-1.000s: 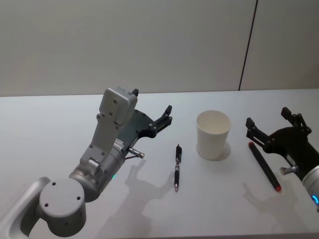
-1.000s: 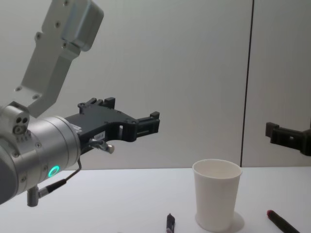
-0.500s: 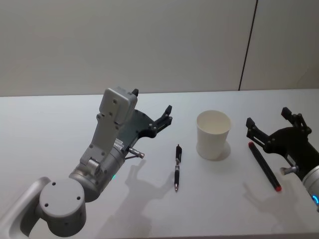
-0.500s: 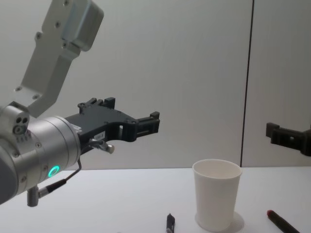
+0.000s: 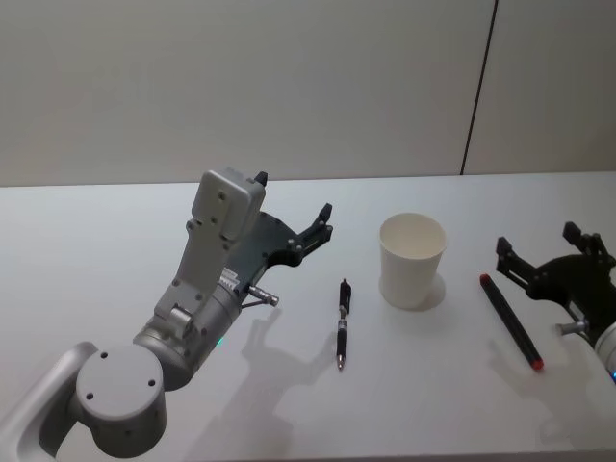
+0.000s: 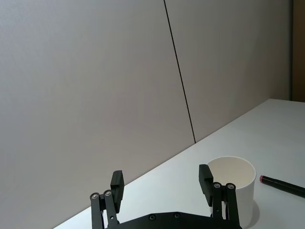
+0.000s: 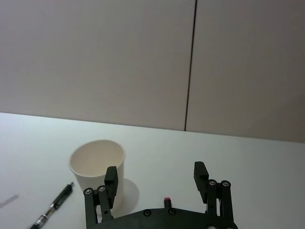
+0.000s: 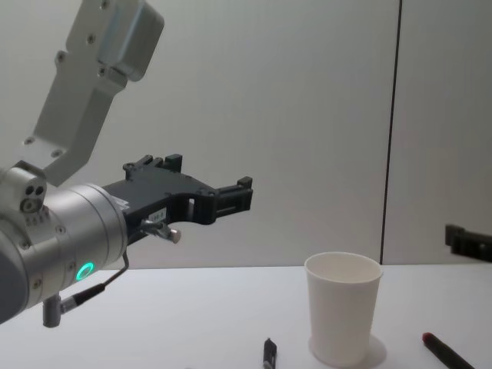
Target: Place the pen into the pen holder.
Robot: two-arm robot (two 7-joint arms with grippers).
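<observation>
The pen holder (image 5: pixel 413 260), a white paper cup, stands upright mid-table. A slim black pen (image 5: pixel 342 323) with a silver tip lies flat to its left. A thicker black pen (image 5: pixel 510 320) with red ends lies flat to the cup's right. My left gripper (image 5: pixel 294 194) hovers open and empty above the table, left of the cup; its wrist view shows the cup (image 6: pixel 236 191) beyond its fingers (image 6: pixel 205 174). My right gripper (image 5: pixel 536 238) is open and empty, just right of the red-ended pen. The right wrist view shows the cup (image 7: pixel 95 164) and the slim pen (image 7: pixel 53 210).
The white table (image 5: pixel 96 250) runs back to a plain grey wall with a dark vertical seam (image 5: pixel 479 87). My left arm's large grey links (image 5: pixel 217 250) rise over the table's left front. In the chest view the cup (image 8: pixel 344 307) stands at centre right.
My right gripper has drawn off to the right, away from the cup. The left arm, the cup and both pens have stayed put.
</observation>
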